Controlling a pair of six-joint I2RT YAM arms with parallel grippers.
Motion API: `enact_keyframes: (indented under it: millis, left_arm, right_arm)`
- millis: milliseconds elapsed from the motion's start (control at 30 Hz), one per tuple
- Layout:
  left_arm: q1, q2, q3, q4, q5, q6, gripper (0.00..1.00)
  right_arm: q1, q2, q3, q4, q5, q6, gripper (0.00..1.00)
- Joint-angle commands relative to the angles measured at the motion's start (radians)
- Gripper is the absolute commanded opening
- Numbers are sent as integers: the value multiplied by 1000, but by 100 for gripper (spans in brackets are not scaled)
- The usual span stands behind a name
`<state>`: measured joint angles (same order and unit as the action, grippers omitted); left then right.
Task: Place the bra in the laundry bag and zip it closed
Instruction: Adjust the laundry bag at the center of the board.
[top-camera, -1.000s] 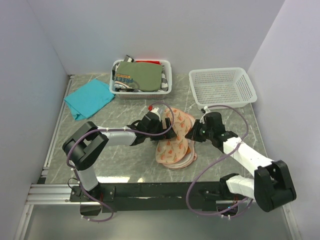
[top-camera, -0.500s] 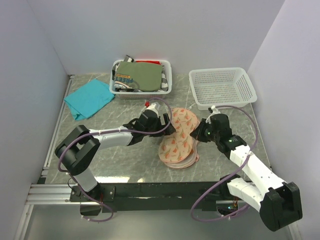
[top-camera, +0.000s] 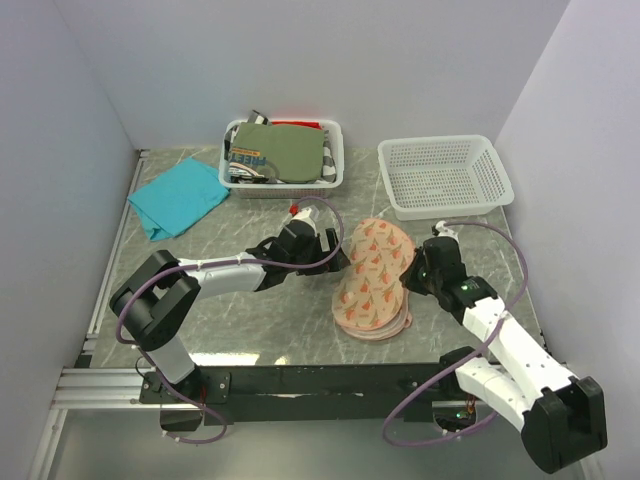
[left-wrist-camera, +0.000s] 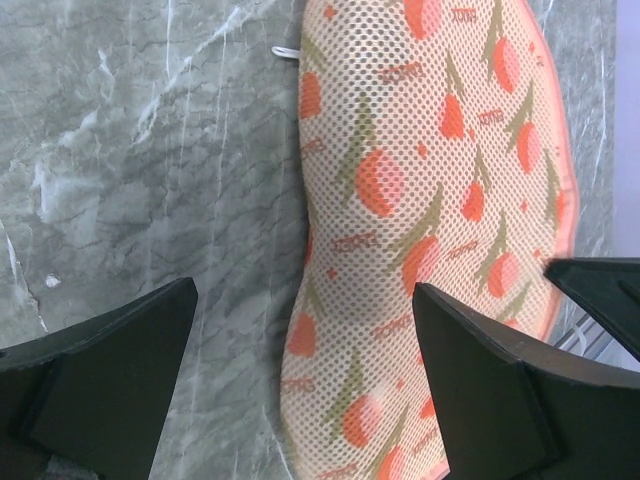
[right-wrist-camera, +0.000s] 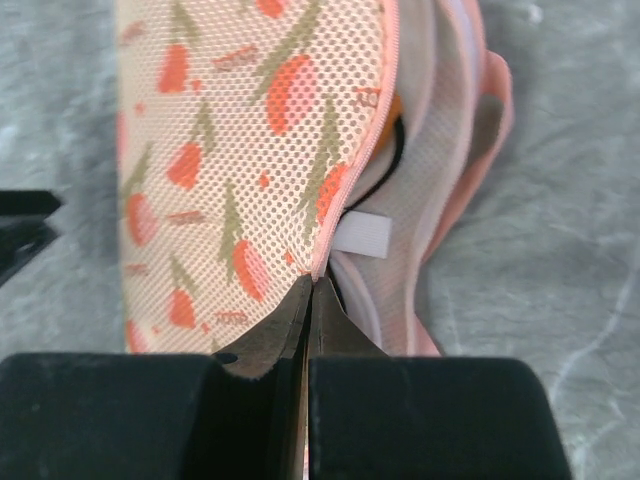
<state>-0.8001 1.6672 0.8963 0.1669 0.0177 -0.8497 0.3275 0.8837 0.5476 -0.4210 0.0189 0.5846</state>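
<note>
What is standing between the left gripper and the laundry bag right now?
Nothing visible. The left gripper hangs open directly over one long edge of the laundry bag, with only bare table beside it. The right gripper pinches the bag's opposite rim.

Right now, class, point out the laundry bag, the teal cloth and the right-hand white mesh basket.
laundry bag (top-camera: 372, 285): top view, printed mesh lid.
teal cloth (top-camera: 178, 197): top view, its middle.
right-hand white mesh basket (top-camera: 445, 175): top view, bare floor.
</note>
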Motion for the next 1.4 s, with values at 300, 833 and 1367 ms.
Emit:
enact_keyframes:
  millis: [300, 833, 1367]
  left_arm:
    - [9, 84, 98, 71, 146, 80, 96]
    - [108, 325, 104, 600, 686, -1, 96]
    - [110, 520, 173, 802, 754, -110, 96]
  right_arm:
    - [-1, 170, 51, -62, 142, 57, 0]
    - [-1, 254, 81, -99, 182, 81, 0]
    - [-2, 238, 75, -81, 147, 60, 0]
